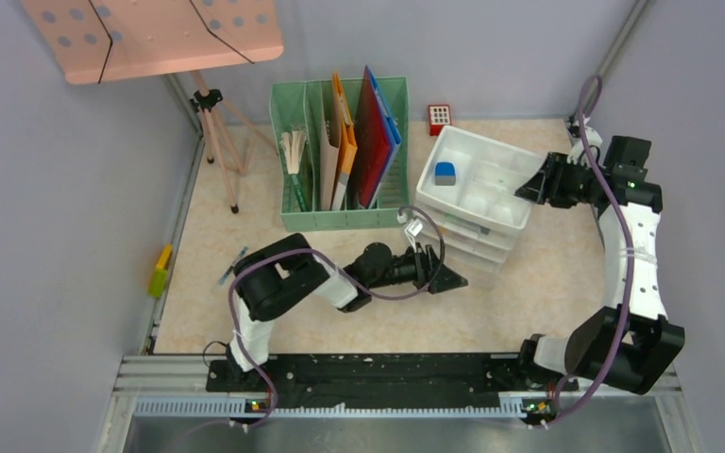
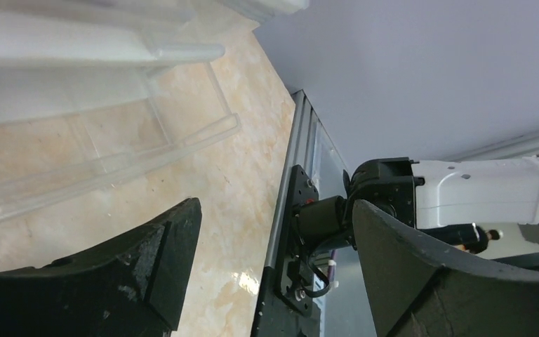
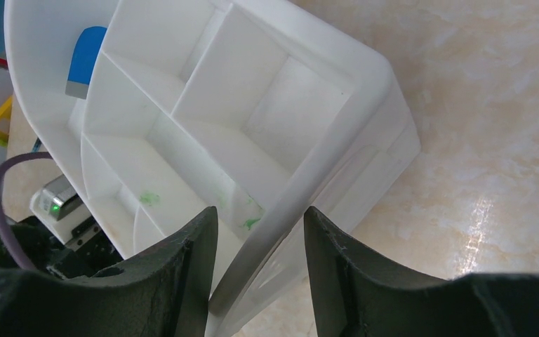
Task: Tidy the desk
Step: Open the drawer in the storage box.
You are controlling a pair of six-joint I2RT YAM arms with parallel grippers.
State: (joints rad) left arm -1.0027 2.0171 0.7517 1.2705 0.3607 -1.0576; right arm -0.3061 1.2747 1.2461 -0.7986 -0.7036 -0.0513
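Observation:
The desk (image 1: 491,311) is a beige marble-patterned top. On its right half stands a white compartment organizer (image 1: 477,142) with clear drawers below and a blue eraser (image 1: 446,174) in one cell. My right gripper (image 1: 529,189) is at the organizer's right rim. In the right wrist view, my right gripper (image 3: 260,210) has that rim (image 3: 365,77) loosely between its fingers. My left gripper (image 1: 444,274) hovers low over the desk in front of the drawers. In the left wrist view, my left gripper (image 2: 275,205) is open and empty beside a clear drawer (image 2: 112,161).
A green file holder (image 1: 340,219) with folders stands at the back centre. A small red item (image 1: 440,117) sits behind the organizer. A pen (image 1: 226,274) and a yellow-green item (image 1: 160,271) lie at the left. A pink music stand (image 1: 151,33) rises at the back left.

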